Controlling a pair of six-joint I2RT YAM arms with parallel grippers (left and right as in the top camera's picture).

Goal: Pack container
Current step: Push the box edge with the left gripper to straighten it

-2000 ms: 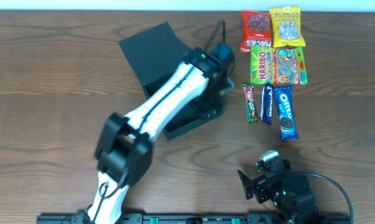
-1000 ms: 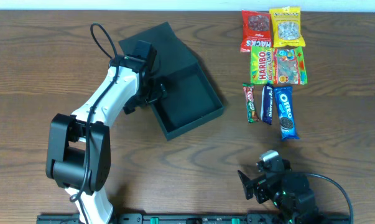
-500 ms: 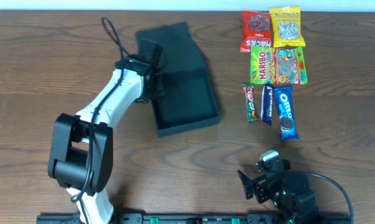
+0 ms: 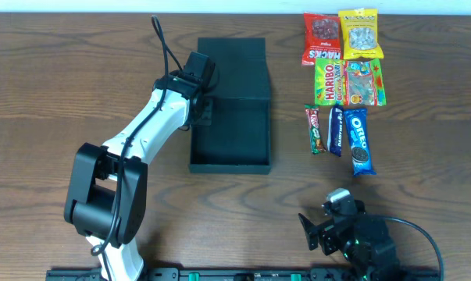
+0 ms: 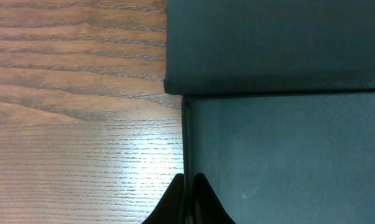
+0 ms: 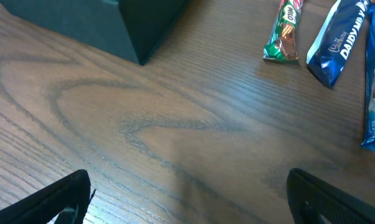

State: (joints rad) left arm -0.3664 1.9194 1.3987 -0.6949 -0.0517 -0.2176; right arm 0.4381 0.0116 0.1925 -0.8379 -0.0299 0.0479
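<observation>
The black container (image 4: 230,140) lies open in the middle of the table, its flap lid (image 4: 231,69) folded back toward the far edge. My left gripper (image 4: 201,113) is shut on the container's left wall; in the left wrist view the two fingertips (image 5: 203,196) pinch that thin wall (image 5: 185,140), one outside and one inside. The box floor (image 5: 287,155) looks bare. My right gripper (image 6: 187,199) hangs open over bare wood near the front right, holding nothing; the container's corner (image 6: 134,31) shows at its upper left.
Snack packets lie right of the box: a red bag (image 4: 322,37), a yellow bag (image 4: 360,33), a Haribo bag (image 4: 327,82), a colourful bag (image 4: 365,82), a green bar (image 4: 315,129), a blue bar (image 4: 336,130) and an Oreo pack (image 4: 359,140). The right arm's base (image 4: 352,234) sits at the front.
The left gripper has closed on the container's left wall and swung the box round, from skewed to square with the table. The right arm has not moved.
</observation>
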